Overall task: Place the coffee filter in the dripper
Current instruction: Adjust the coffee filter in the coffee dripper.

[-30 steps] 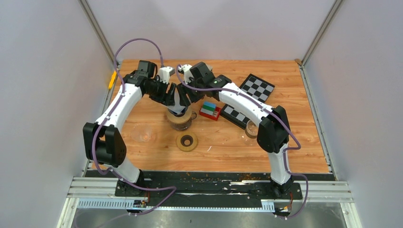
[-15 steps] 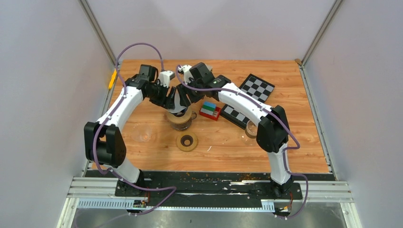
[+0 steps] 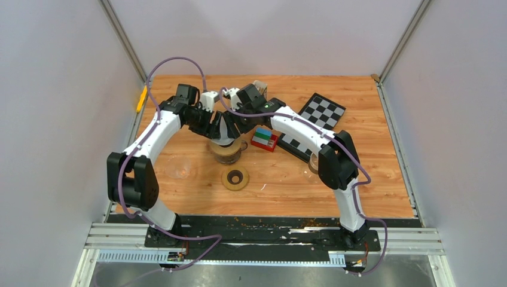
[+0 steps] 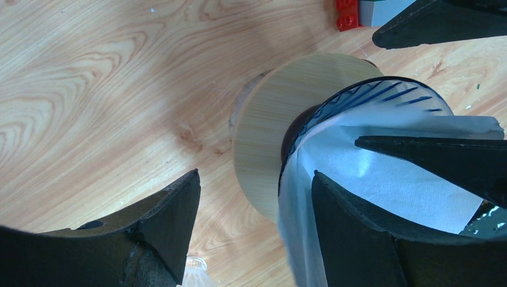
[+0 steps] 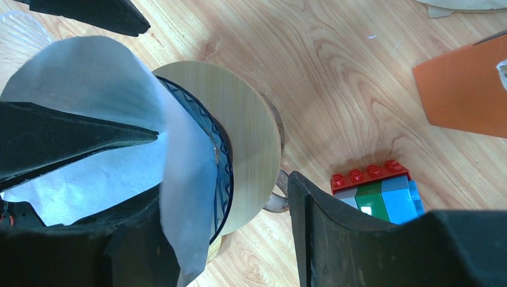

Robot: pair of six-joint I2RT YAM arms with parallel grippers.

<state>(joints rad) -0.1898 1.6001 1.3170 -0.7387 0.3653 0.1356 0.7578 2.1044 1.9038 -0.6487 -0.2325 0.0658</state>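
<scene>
The dripper (image 4: 382, 95) is a blue ribbed cone in a round wooden collar (image 4: 269, 143), standing on a glass server (image 3: 227, 152) at mid-table. The white coffee filter (image 4: 394, 179) sits inside the cone, its edges rising above the rim (image 5: 89, 72). My left gripper (image 4: 254, 174) is open and straddles the cone's wall, one finger inside the filter and one outside over the table. From the other side my right gripper (image 5: 224, 186) is open in the same way, with one finger inside the paper. In the top view both grippers meet over the dripper (image 3: 224, 127).
A stack of red, green and blue bricks (image 3: 263, 139) lies just right of the server. A wooden ring (image 3: 235, 178) lies in front of it. A clear glass (image 3: 181, 168) stands at the left and another (image 3: 315, 161) by the right arm. Checkerboard cards (image 3: 323, 109) lie at the back right.
Both wrists have shifted a little over the dripper, both moving down. The right jaws have narrowed slightly. The filter stays in the cone.
</scene>
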